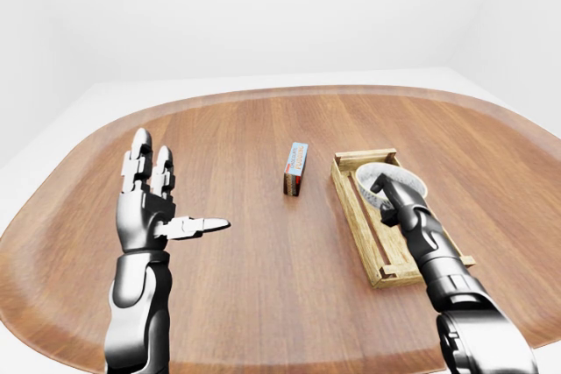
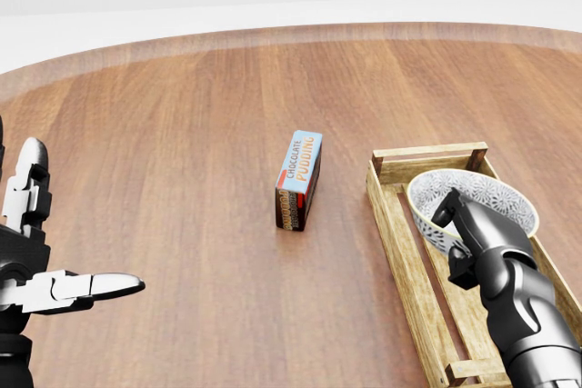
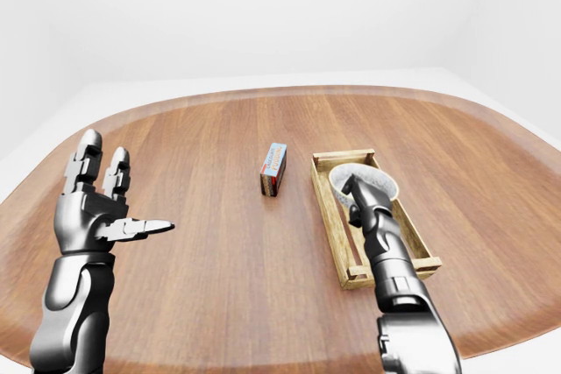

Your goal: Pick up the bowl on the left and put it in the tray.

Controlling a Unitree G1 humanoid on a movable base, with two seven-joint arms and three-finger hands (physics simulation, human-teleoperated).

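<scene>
Now we are pinching the white patterned ceramic bowl (image 2: 498,194) by its rim in our right hand (image 2: 473,235) over the slatted wooden tray (image 2: 389,215), with our left hand (image 1: 147,212) spread open and empty; next, probably seating it flat and releasing.

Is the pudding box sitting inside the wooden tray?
No, the pudding box stands on the table, to the left of the tray in the head view.

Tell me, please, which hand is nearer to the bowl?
Right. The right hand grips the bowl by its rim over the tray; the left hand hangs open, far left.
</scene>
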